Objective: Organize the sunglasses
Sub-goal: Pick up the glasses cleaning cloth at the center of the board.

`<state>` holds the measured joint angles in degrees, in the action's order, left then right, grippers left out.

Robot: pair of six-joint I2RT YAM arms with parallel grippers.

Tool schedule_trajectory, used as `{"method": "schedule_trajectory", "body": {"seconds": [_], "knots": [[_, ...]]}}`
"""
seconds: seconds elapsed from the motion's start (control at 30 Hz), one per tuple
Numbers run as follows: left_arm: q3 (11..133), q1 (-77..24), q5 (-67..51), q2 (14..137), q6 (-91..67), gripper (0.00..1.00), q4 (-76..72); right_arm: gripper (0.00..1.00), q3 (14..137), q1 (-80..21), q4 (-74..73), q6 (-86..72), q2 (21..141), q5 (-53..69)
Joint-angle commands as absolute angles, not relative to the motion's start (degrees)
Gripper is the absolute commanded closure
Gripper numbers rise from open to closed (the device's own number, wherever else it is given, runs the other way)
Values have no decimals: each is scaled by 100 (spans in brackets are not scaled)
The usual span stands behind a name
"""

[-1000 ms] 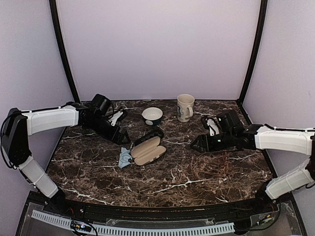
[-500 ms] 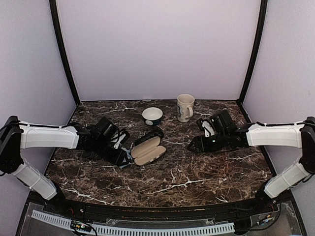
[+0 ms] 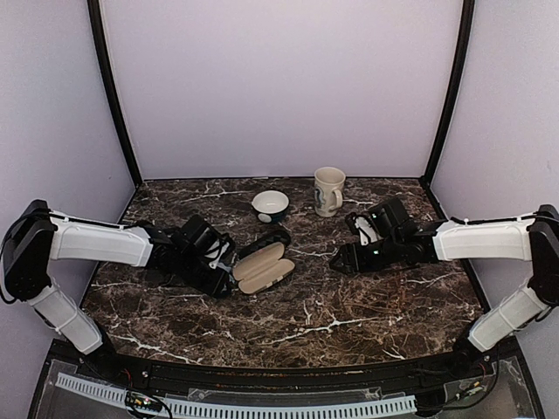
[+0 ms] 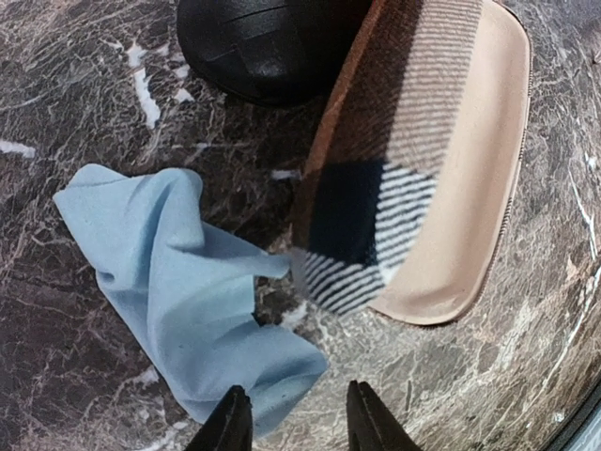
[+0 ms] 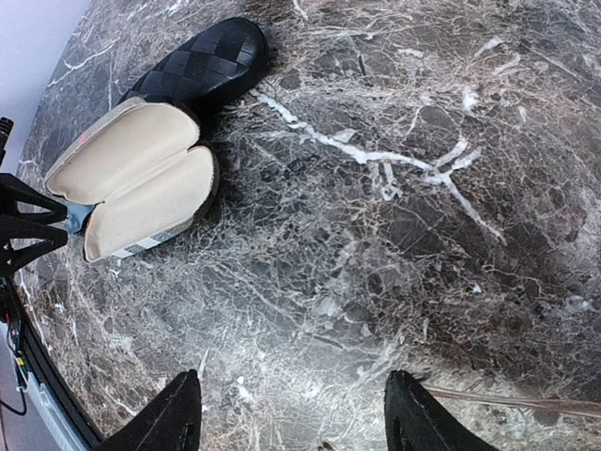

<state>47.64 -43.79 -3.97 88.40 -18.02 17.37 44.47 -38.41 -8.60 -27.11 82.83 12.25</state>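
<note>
Sunglasses are hidden. They are likely light and breakable, so pinch the bridge. Left gripper (image 4: 299,425) is narrow over the soft blue cloth (image 4: 178,282), at nine o'clock of the open brown striped case (image 4: 451,188). Right gripper (image 5: 293,413) is wide and empty.

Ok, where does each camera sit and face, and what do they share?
Top external: above and behind the bases, looking down the table; both arms show.
Left wrist: on the left arm, facing down at a blue cloth and the open striped case; jaws at bottom.
Right wrist: on the right arm, facing the same case and a black case; jaws at bottom.
Shared: the open case, in all three.
</note>
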Motion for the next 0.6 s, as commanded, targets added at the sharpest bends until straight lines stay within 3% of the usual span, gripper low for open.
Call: {"method": "schedule_trajectory", "body": {"seconds": [0.0, 0.57], "knots": [[4931, -4412, -294, 8896, -1673, 66, 1738, 33, 4475, -3909, -581, -2786, 8353, 1299], [4939, -4447, -498, 8875, -1582, 95, 1706, 34, 4541, -3989, -536, -2772, 8534, 1340]]}}
